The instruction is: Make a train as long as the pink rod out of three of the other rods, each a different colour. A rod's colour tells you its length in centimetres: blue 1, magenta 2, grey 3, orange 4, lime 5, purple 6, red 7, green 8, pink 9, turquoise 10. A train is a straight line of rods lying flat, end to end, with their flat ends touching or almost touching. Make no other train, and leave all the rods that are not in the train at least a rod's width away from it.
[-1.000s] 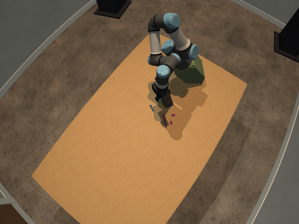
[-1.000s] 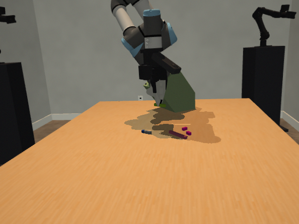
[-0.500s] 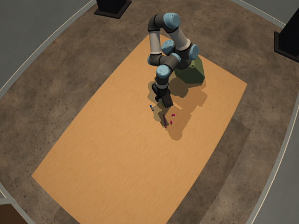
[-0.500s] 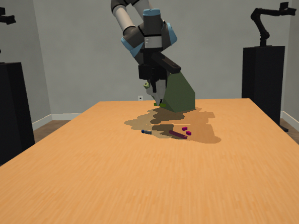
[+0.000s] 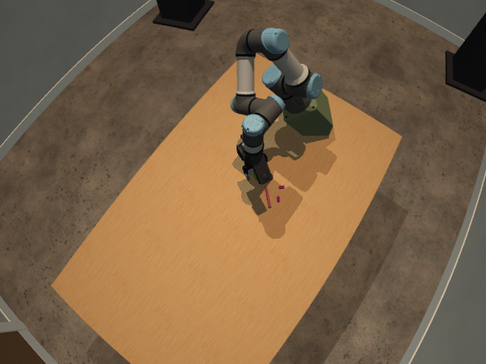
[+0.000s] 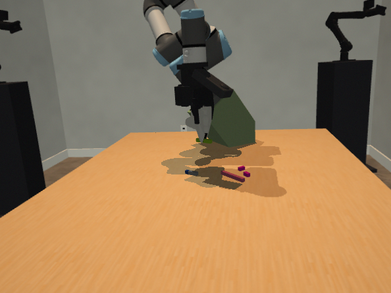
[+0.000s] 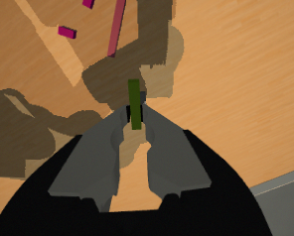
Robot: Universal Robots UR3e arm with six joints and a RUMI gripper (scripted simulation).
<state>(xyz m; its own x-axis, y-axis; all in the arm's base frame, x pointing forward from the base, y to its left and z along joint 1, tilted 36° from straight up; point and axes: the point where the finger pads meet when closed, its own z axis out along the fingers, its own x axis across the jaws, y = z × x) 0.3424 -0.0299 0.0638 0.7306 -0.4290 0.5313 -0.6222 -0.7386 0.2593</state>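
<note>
My gripper (image 6: 203,140) (image 7: 135,106) is shut on the lime rod (image 6: 208,141) (image 7: 134,94) (image 5: 255,176), which it holds level above the table. The blue rod (image 6: 187,171) and grey rod (image 6: 193,173) lie end to end in line, touching or almost touching. In the wrist view they are mostly hidden behind the lime rod and fingertips, with only a dark bit showing. The pink rod (image 5: 267,197) (image 6: 233,176) (image 7: 116,27) lies apart from them. Two magenta rods (image 5: 281,186) (image 6: 247,174) (image 7: 67,32) lie beside the pink rod, apart from each other.
The arm's green base (image 5: 307,119) (image 6: 234,124) stands on the table (image 5: 184,240) (image 6: 184,236) behind the gripper. Arm shadows fall over the rods. Black pedestals (image 5: 178,3) (image 6: 343,101) stand off the table.
</note>
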